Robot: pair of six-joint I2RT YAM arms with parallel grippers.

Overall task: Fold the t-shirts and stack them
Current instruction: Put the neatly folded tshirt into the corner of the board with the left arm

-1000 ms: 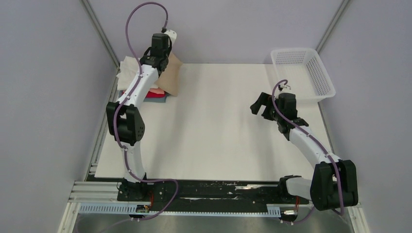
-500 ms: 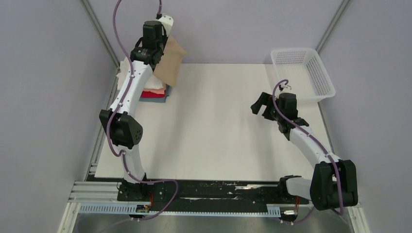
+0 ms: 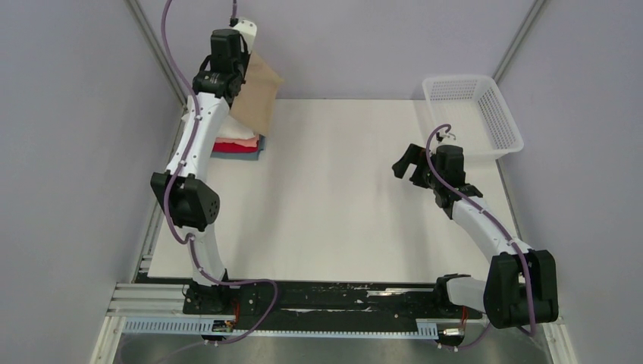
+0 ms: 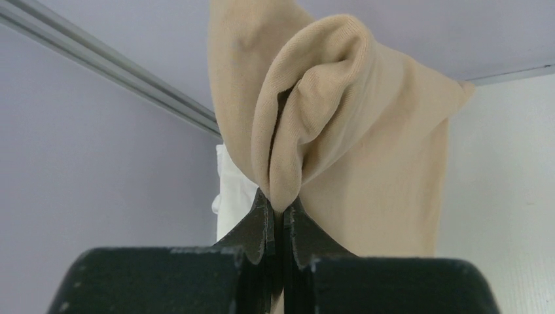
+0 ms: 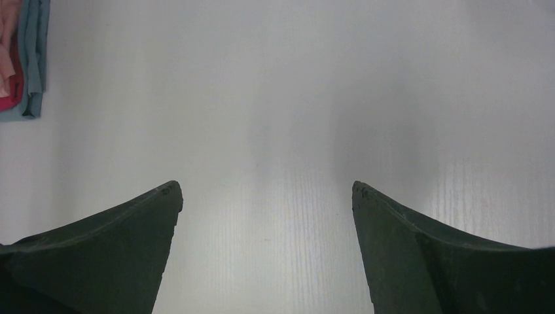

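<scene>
tan shirt: soft tan cloth t-shirt, bunched and hanging in the air over the far-left corner of the table. Its lower edge dangles at the far side of the stack; cannot tell whether it touches.
left gripper: left gripper pressed together, pinching a rolled fold at the top of the tan t-shirt. The cloth bulges out just past the fingertips. The arm is stretched up and toward the far side.
stack: folded t-shirt stack lies flat at the far left of the table, partly hidden behind the left arm. Pale pink-white on top, red under it, blue-grey at the bottom.
white cloth: strip of white cloth shows behind the tan t-shirt in the left wrist view; cannot tell which piece it is.
right gripper: right gripper spread wide above bare table right of centre, well apart from both the stack and the tan t-shirt.
table: flat white table carries the stack.
basket: white plastic mesh basket sits at the far-right corner, beyond the right gripper and apart from it.
</scene>
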